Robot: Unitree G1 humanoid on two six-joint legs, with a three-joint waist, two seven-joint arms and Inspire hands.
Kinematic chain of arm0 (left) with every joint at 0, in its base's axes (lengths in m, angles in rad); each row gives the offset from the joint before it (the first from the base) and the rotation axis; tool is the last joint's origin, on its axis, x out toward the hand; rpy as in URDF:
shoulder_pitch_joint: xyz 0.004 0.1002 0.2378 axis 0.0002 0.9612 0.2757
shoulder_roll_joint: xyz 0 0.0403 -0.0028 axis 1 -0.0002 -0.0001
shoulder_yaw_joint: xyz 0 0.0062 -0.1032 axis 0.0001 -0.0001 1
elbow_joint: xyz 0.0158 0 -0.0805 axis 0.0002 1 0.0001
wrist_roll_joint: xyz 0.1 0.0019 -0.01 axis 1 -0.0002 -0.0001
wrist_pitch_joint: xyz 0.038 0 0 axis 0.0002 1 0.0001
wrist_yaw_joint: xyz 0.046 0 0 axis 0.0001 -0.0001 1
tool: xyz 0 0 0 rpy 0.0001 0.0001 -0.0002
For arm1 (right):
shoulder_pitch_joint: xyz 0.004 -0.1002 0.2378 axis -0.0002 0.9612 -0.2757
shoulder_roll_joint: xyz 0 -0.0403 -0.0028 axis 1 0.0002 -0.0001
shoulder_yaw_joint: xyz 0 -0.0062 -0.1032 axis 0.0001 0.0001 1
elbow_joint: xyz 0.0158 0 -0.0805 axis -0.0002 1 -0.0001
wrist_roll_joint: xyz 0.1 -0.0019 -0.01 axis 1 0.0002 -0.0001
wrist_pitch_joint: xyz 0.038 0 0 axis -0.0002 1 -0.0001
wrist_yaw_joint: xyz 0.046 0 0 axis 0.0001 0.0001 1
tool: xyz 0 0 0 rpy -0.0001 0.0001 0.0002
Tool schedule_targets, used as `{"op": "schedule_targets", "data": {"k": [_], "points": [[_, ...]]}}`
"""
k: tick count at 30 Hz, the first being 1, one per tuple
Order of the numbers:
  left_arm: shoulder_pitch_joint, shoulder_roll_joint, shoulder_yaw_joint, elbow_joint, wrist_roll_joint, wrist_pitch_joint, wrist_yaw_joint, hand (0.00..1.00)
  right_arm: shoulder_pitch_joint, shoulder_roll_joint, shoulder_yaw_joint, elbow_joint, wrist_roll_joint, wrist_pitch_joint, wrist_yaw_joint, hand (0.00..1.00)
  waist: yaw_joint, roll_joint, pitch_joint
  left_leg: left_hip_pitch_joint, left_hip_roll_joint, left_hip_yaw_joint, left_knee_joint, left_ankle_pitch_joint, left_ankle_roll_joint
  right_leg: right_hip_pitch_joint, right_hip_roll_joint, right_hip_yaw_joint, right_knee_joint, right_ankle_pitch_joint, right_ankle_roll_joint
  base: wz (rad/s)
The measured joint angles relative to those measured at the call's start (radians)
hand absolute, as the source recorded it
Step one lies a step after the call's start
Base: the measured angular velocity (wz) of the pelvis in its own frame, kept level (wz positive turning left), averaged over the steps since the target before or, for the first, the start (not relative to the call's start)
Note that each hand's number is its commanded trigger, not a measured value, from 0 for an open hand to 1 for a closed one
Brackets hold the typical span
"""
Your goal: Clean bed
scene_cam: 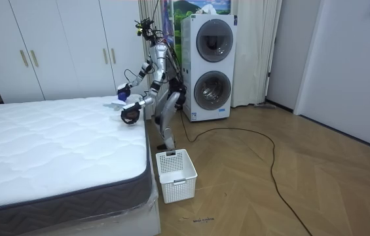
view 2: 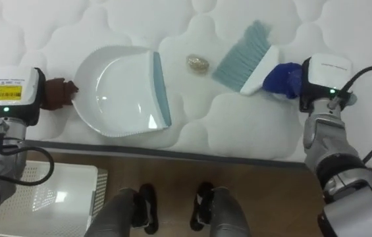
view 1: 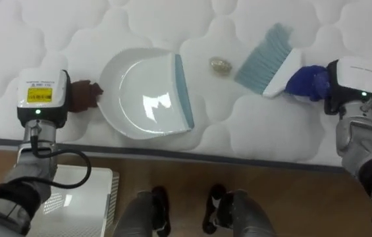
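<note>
Near the mattress's [view 1: 41,33] front edge, the left hand [view 1: 85,95] curls round the white dustpan's [view 1: 139,92] handle; the right hand [view 1: 311,82] clasps the brush [view 1: 268,62], its bristles just beside a small crumpled scrap [view 1: 220,64]

White quilted mattress [view 1: 172,26], and there's puffy cloud-shaped stitching across it. Glossy white plastic dustpan [view 1: 133,79], grey-blue along its lip [view 1: 184,89]. Hand brush [view 1: 271,62]: pale blue-grey bristles, white back; deep blue fingers at the gripped end. Small golden-brown scrap [view 1: 220,64]. Left hand [view 1: 85,95] dark brown, with a yellow label on its white wrist. White slatted plastic basket [view 1: 87,191], brown wooden floor [view 1: 271,191].
</note>
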Motion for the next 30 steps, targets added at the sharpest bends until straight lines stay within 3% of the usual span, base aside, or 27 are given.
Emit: {"op": "schedule_targets", "data": {"k": [5, 11, 26, 30], "points": [[-0.007, 0.001, 0.001, 0.0, 0.011, 0.007, -0.004, 1.0, -0.019, -0.005, 0.0, -0.018, -0.128, 0.045, 0.047, 1.0, 0.01, -0.013, 0.0009, -0.001, 0.004, 0.0, -0.005, 0.0, 0.0, 0.003, 0.006, -0.002, -0.016, 0.005, 0.001, -0.03], [-0.02, 0.025, 0.001, -0.017, 0.051, 0.015, -0.032, 1.0, -0.029, -0.012, 0.0, -0.026, -0.226, 0.054, 0.065, 1.0, 0.013, -0.031, 0.0007, 0.0, 0.005, 0.0, -0.015, 0.001, -0.002, 0.002, 0.006, -0.003, -0.024, 0.006, 0.0, 0.0], [-0.02, 0.026, 0.009, -0.038, 0.07, 0.035, -0.073, 1.0, -0.033, -0.03, 0.0, -0.109, -0.505, 0.095, 0.104, 1.0, 0.012, -0.033, 0.0019, 0.012, 0.01, -0.001, -0.021, 0.001, -0.003, 0.02, 0.006, -0.013, -0.039, 0.012, -0.004, -0.01], [-0.02, 0.026, 0.009, -0.038, 0.07, 0.035, -0.073, 1.0, -0.028, -0.03, 0.002, -0.109, -0.511, 0.095, 0.104, 1.0, 0.013, -0.033, 0.0019, 0.014, 0.013, -0.002, -0.019, 0.002, -0.003, 0.026, 0.01, -0.016, -0.043, 0.013, -0.003, 0.0]]}}
